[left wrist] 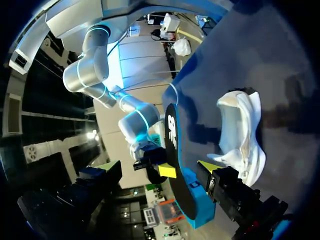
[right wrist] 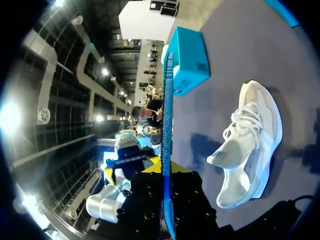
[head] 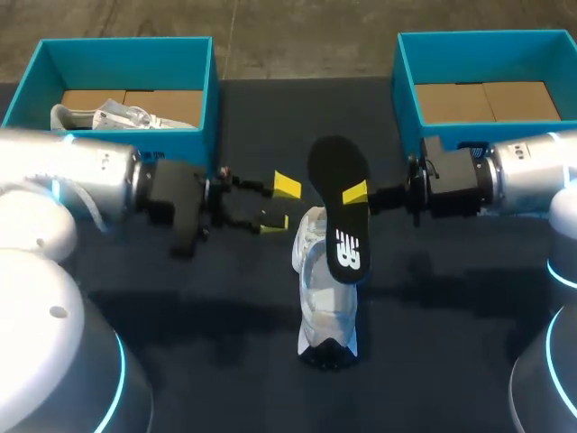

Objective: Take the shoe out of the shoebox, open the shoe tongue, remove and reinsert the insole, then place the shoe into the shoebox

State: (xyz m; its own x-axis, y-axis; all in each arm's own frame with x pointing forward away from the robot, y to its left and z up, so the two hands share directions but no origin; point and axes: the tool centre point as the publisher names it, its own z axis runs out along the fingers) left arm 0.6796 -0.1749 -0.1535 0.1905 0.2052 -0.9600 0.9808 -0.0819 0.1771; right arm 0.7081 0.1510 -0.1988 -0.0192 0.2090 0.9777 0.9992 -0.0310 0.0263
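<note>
The shoe (head: 322, 302) is out, insole (head: 341, 212) pulled and clamped in the right gripper (head: 355, 194) just above it. My left gripper (head: 279, 204) hangs open alongside; reinserting and boxing remain.

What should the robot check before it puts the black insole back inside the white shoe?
1. Right tool shut on the flat black foam insole: ok, a finger presses on each face.
2. Left tool open and free to help: ok, nothing is between its fingers.
3. White lace-up sneaker out of its box: ok, it sits on the dark table.
4. Sneaker held steady: not ok, neither tool touches it.
5. Insole lined up with the sneaker's opening: not ok, it hangs roughly level above the sneaker and no part is inside.
6. Tongue pulled back far enough: cannot tell, the insole hides the opening in the head view.
</note>
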